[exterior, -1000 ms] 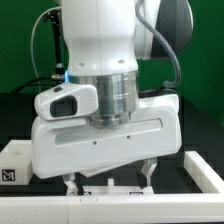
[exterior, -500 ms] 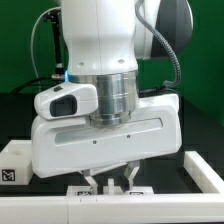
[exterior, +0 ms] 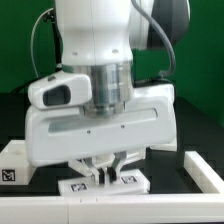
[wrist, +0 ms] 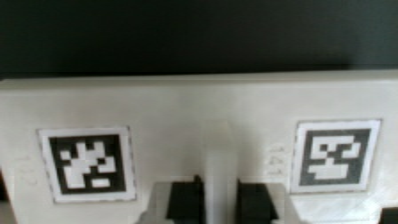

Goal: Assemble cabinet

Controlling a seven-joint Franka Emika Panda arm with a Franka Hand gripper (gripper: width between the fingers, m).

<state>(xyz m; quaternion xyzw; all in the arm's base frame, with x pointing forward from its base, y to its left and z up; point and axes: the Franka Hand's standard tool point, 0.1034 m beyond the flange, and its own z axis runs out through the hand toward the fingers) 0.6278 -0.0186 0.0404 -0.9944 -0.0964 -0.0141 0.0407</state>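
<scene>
The cabinet [exterior: 140,183] is a white plastic body with square black-and-white tags, low in the exterior view under the robot's hand. My gripper [exterior: 108,168] stands straight above it, shut on a thin raised rib in the cabinet's middle. In the wrist view the cabinet's white face [wrist: 196,110] fills most of the picture, with one tag [wrist: 89,160] on each side of the rib. The two dark fingers [wrist: 178,200] press that rib between them, my gripper [wrist: 217,192] centred on it. The hand hides the cabinet's far part in the exterior view.
A small white block with a tag [exterior: 12,168] lies at the exterior view's left. A white bar-shaped piece [exterior: 205,172] lies at the exterior view's right. The table top [exterior: 200,120] is black, with a green wall behind and cables hanging by the arm.
The fingers have closed from wide open onto the cabinet's middle rib. The hand has shifted slightly toward the exterior view's left, and more of the cabinet's front shows.
</scene>
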